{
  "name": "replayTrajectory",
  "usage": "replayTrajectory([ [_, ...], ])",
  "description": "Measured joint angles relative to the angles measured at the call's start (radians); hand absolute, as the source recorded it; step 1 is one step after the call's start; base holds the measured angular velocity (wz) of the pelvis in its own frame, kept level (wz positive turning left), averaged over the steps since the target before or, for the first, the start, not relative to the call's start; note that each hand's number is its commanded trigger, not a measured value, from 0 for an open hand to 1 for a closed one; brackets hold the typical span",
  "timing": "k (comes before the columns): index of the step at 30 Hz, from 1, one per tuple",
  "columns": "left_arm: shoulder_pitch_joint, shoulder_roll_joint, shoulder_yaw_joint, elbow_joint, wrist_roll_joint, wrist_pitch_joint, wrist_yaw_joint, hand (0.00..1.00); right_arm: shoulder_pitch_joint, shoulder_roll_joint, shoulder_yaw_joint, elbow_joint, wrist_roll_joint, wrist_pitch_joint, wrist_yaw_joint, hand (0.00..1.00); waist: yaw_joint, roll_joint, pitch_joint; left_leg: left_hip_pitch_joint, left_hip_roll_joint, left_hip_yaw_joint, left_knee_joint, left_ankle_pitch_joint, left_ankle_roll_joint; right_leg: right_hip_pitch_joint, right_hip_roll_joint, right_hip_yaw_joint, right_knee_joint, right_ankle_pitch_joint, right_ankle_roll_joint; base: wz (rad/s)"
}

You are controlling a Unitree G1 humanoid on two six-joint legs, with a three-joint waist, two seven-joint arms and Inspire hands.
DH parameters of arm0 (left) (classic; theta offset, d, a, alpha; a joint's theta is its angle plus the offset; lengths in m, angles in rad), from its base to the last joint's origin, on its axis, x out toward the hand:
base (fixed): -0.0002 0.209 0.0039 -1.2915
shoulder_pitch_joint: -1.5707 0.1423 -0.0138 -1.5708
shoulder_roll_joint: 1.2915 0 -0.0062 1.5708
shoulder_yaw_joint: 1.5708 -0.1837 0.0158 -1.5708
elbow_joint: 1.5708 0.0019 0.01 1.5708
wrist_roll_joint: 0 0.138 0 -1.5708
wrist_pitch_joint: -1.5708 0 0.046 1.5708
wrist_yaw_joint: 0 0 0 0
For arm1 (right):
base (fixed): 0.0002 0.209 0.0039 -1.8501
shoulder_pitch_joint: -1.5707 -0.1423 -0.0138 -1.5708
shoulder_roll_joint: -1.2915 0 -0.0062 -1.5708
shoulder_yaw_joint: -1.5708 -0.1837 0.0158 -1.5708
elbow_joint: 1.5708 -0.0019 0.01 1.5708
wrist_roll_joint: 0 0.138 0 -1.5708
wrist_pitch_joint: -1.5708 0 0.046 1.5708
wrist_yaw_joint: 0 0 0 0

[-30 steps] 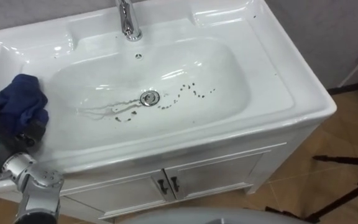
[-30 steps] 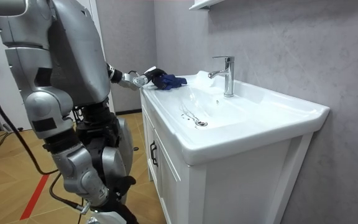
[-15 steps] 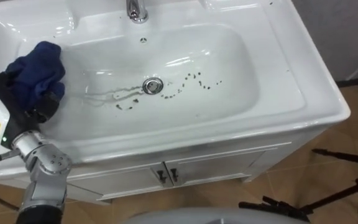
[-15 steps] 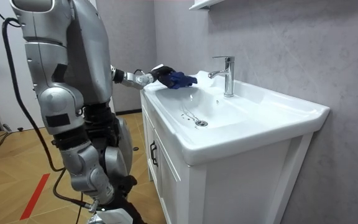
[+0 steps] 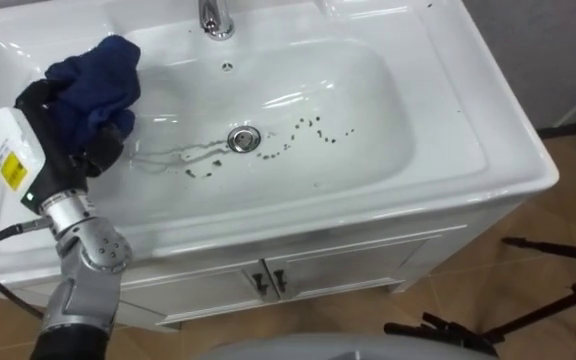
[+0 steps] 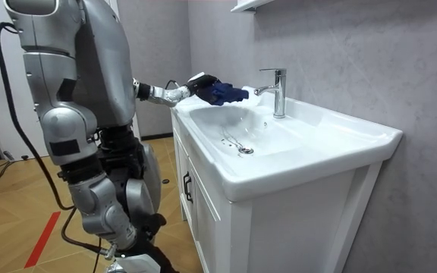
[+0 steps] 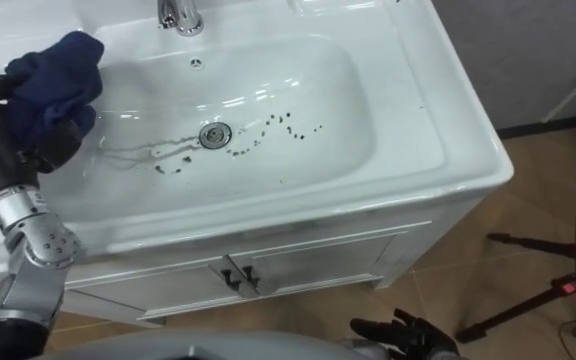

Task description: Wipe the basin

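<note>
The robot stands at the basin's point(image 5: 488, 120) left end, by the room view's left. Its left arm reaches out over the left rim. The left hand point(image 5: 68, 145) is closed round a bunched blue cloth point(image 5: 96, 82), which sticks out past the fingers. The cloth hangs over the bowl's back left corner, near the tap point(image 5: 213, 18); whether it touches the white surface cannot be told (in the room view it looks just above it). Dark specks point(image 5: 313, 128) lie scattered right of the drain point(image 5: 244, 138), in the middle of the bowl. More specks and thin wet streaks lie on its left. The right hand point(image 7: 400, 335) shows low before the cabinet point(image 5: 348, 270), well apart from the cloth, its fingers loosely spread and holding nothing.
</note>
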Motion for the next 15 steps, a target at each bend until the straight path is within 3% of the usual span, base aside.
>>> replayTrajectory([
  [8, 0.013, -0.024, -0.032, 0.006, 0.028, 0.002, -0.036, 1.00, -0.002, 0.000, -0.002, 0.006, 0.000, 0.000, 0.008, 0.00, -0.006, 0.000, -0.0010, 0.010, 0.001, 0.005, -0.005, 0.000, 0.000, 0.006, 0.000, 0.000, 0.010, 0.000, 0.000, -0.01],
  [15, 0.028, -0.024, -0.066, 0.089, 0.160, 0.023, -0.139, 1.00, 0.002, 0.004, -0.014, 0.003, 0.020, 0.000, 0.020, 0.00, -0.018, 0.002, -0.0021, 0.009, 0.002, 0.007, -0.013, 0.000, 0.000, 0.005, 0.002, 0.001, 0.012, 0.000, 0.000, -0.01],
])
